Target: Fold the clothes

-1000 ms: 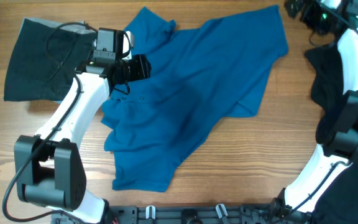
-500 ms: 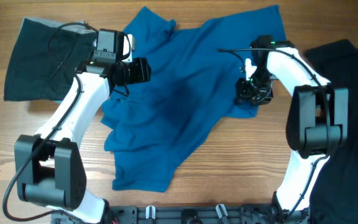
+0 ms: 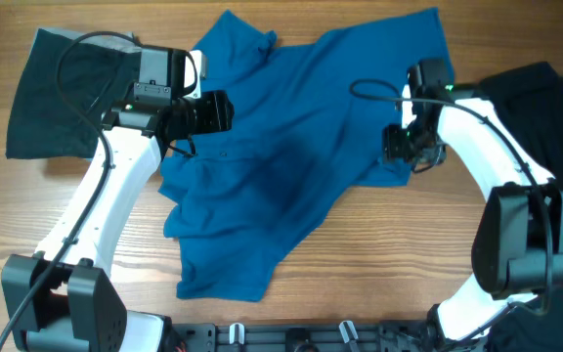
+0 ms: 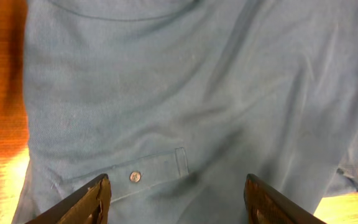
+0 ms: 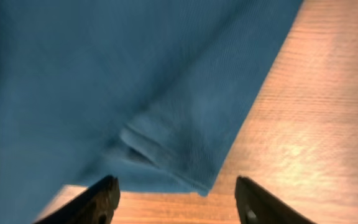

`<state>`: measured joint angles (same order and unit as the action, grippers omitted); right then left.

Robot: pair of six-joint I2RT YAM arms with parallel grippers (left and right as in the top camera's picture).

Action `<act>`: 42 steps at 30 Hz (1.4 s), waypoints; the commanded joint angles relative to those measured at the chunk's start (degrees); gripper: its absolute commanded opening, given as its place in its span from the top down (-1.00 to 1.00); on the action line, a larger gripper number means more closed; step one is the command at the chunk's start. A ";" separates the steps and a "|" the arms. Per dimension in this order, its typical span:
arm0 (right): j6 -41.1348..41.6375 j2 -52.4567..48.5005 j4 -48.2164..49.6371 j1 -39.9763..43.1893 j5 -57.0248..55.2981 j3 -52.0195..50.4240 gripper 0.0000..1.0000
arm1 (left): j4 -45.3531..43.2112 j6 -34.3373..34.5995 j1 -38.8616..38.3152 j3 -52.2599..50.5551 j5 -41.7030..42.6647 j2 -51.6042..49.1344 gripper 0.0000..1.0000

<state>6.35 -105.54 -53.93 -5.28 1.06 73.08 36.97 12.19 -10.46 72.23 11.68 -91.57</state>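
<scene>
A blue polo shirt [image 3: 301, 147] lies crumpled across the middle of the wooden table. My left gripper [image 3: 225, 110] hovers over the shirt's left part, near the collar. In the left wrist view its fingers [image 4: 95, 200] stand wide apart above the button placket [image 4: 135, 177], with nothing between them. My right gripper [image 3: 404, 152] hangs over the shirt's right lower edge. In the right wrist view the right gripper [image 5: 178, 200] is open, and a folded corner of the shirt [image 5: 166, 155] lies just ahead of it, beside bare wood.
A dark grey garment [image 3: 62, 93] lies at the back left, partly under the left arm's cable. A black garment [image 3: 536, 98] lies at the right edge behind the right arm. Bare table wood [image 3: 389, 254] shows in front of the shirt.
The right arm swung in from the far back right corner to the shirt's right lower edge. The left gripper has stayed almost in place over the collar area.
</scene>
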 commanded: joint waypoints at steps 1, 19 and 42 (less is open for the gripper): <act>1.18 -0.74 4.31 -0.13 -0.17 -4.94 -0.31 | 2.01 -1.53 -0.20 0.42 -1.92 0.26 -0.37; 9.31 9.62 -13.55 4.00 -18.18 9.88 0.91 | 4.04 -1.53 -0.20 -4.83 -2.34 -4.81 -0.29; 14.93 3.08 3.17 10.54 2.34 3.85 0.91 | -17.79 3.43 -0.04 -10.03 -9.86 -12.72 0.88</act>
<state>16.43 -96.03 -50.81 4.86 7.05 79.88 21.50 13.02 -10.46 61.56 4.34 -99.09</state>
